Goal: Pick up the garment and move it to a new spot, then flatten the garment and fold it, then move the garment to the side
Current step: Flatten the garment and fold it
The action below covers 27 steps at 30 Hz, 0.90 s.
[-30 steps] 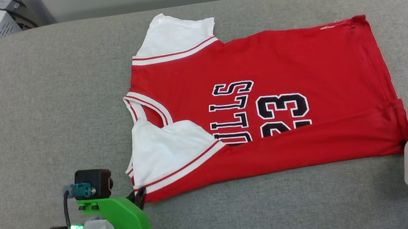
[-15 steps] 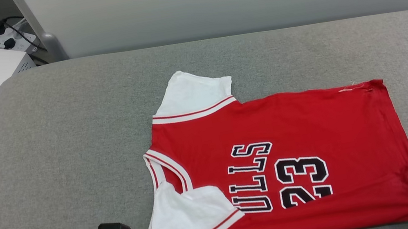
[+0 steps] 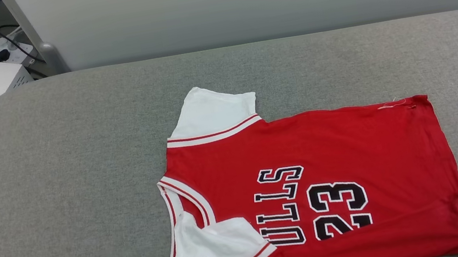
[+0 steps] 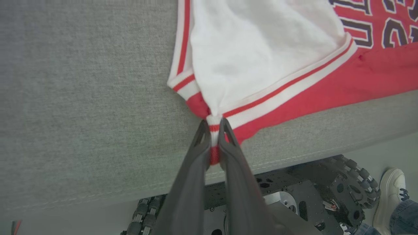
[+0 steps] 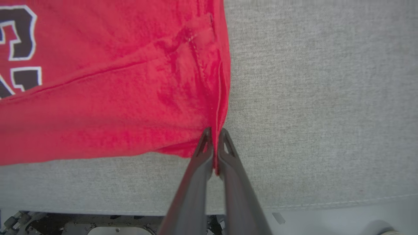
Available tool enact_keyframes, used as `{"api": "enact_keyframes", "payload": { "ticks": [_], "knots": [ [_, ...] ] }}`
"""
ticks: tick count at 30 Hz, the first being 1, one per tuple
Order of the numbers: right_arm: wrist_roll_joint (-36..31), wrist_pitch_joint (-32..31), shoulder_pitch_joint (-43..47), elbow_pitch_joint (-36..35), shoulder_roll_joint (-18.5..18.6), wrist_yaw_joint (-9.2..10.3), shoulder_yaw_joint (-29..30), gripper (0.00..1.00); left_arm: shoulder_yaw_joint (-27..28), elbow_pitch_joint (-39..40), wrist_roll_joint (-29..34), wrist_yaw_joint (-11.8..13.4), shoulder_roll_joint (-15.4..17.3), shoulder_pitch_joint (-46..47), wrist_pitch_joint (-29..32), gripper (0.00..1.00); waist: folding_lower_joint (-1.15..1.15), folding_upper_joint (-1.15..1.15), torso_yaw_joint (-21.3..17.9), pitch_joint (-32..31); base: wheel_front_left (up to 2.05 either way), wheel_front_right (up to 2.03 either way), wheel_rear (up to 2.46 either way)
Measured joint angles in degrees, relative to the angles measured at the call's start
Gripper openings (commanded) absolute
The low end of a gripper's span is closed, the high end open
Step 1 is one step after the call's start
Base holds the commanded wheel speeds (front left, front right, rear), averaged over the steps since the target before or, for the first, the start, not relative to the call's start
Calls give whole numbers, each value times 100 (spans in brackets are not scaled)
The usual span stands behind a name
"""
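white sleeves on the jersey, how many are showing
2. The far sleeve sticks out flat from the garment; the near sleeve is folded onto its red front, by the left gripper.

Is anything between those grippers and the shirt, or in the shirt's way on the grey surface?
Nothing visible does. The left gripper and right gripper each pinch a near corner of the shirt.

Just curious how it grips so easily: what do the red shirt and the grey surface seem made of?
The garment looks like soft, matte knit fabric, perhaps cotton: it creases and bunches where pinched. The grey surface looks like coarse woven upholstery, maybe padded: speckled weave, rounded corner, stitched seam.
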<state>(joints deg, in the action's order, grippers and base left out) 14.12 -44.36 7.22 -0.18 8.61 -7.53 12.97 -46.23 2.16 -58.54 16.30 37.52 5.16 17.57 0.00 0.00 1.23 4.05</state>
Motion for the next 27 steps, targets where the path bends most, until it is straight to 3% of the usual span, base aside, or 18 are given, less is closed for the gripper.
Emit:
{"api": "enact_keyframes", "payload": {
  "ticks": [1, 6, 11, 16, 21, 27],
  "knots": [
    [29, 82, -1, 13, 2, 0, -5, 100, 0, -40, 22, -14, -18, 10, -67, 100, 0, 0, -1, -22, 0, 0, 0],
    [177, 568, -15, -26, 160, 0, -91, 100, 151, -181, 183, -98, -199, 76, -683, 100, 0, 0, 9, -184, 0, 0, 0],
    [200, 1570, -110, -457, 432, -1, -305, 100, 492, -246, 403, -198, -454, 238, -1718, 100, 0, 0, 34, -375, 0, 0, 0],
    [116, 2605, -268, -706, 303, 0, -331, 100, 875, -326, 686, -308, -746, 266, -2925, 100, 0, 0, 35, -453, 0, 0, 0],
    [138, 3580, -290, -823, 104, 0, -597, 100, 1360, -294, 1066, -466, -1072, 270, -3222, 100, 0, 0, 21, -398, 0, 0, 0],
    [27, 4653, -286, -708, -77, 0, -697, 100, 2229, 45, 2151, -790, -1546, 142, -3225, 100, 0, 0, 13, -306, 0, 0, 0]
  ]
}}
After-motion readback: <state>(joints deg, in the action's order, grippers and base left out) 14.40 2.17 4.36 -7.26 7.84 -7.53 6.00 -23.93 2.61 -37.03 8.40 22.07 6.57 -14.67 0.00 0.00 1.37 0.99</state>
